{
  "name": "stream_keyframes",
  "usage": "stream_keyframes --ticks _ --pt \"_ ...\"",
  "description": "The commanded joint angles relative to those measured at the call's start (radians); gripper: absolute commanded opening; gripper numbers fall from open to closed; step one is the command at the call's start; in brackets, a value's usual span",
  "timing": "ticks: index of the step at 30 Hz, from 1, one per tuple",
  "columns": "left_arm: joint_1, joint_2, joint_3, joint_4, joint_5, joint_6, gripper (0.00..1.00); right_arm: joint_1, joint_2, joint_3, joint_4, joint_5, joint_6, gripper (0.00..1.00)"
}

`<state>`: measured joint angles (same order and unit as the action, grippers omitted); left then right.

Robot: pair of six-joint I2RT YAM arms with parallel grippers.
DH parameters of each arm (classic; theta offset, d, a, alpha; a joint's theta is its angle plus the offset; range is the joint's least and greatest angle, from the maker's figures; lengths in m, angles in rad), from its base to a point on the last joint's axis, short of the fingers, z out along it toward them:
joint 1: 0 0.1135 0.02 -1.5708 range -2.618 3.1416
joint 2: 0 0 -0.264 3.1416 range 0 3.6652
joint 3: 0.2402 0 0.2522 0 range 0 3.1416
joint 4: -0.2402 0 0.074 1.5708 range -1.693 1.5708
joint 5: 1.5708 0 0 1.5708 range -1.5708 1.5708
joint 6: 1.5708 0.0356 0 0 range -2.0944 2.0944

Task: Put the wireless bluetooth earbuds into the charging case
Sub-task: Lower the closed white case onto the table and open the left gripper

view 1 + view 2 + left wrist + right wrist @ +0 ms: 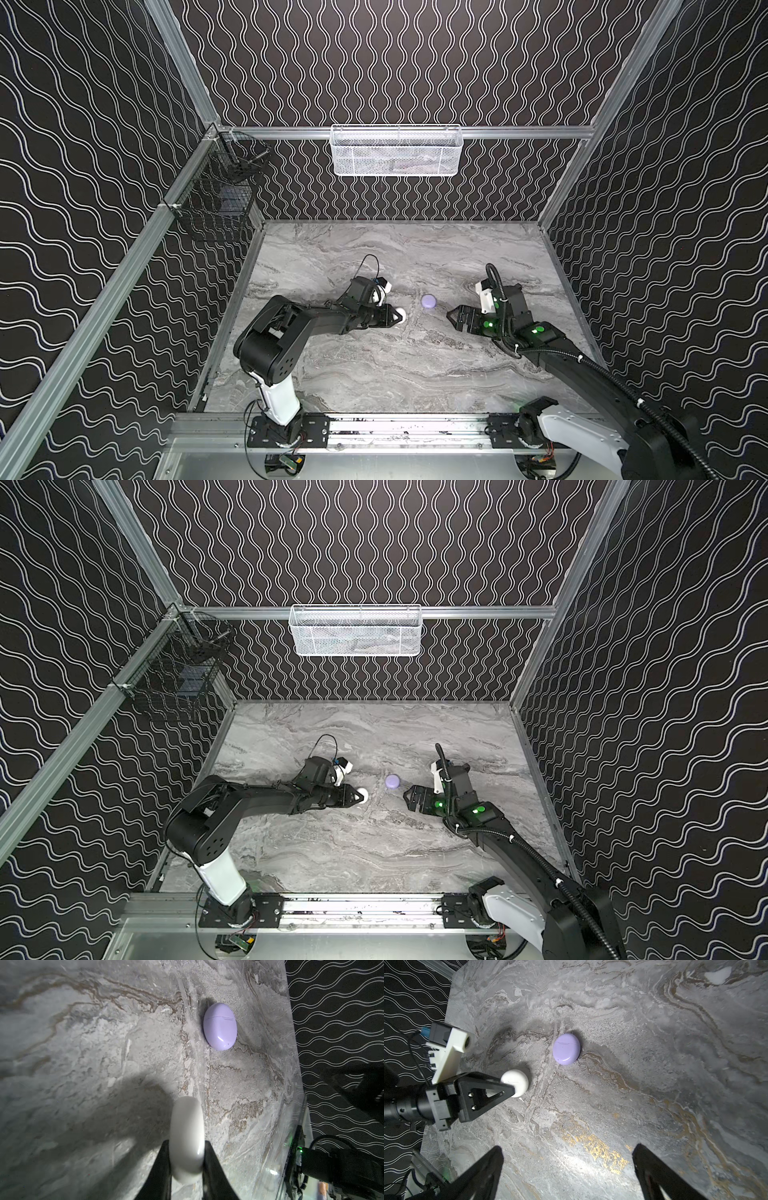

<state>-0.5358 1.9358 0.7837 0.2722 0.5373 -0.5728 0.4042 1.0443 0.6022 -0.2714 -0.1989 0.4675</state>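
My left gripper [400, 317] [362, 798] [187, 1143] is shut on a closed white round charging case [401, 311] [363, 793] [187, 1126] [517, 1081], one finger above it and one below, low over the marble table [374, 374]. A closed lilac charging case [428, 301] [392, 781] [220, 1026] [566, 1049] lies flat on the table just right of it. My right gripper [452, 321] [408, 798] [568, 1149] hovers open to the right of the lilac case, with nothing between its fingers. The earbuds are out of view.
A white mesh basket [397, 151] hangs on the back wall and a black wire basket [220, 195] on the left rail. Patterned walls close in the table on three sides. The arms' mounting rail [395, 428] runs along the front edge.
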Motion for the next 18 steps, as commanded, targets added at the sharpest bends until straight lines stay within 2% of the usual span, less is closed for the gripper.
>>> stream_keyframes --ticks 1,4,9,18 --pt "0.011 0.014 0.005 0.072 0.055 -0.026 0.2 -0.002 0.003 -0.007 0.043 -0.019 0.009 1.0" --pt "0.014 0.018 0.005 0.077 0.06 -0.032 0.22 -0.002 0.006 -0.012 0.054 -0.045 0.015 1.0" --pt "0.023 0.026 0.017 0.031 0.044 -0.015 0.33 -0.002 0.006 -0.016 0.058 -0.048 0.023 1.0" --pt "0.029 0.01 -0.001 0.012 0.013 -0.009 0.7 -0.002 -0.014 -0.007 0.03 -0.039 0.017 1.0"
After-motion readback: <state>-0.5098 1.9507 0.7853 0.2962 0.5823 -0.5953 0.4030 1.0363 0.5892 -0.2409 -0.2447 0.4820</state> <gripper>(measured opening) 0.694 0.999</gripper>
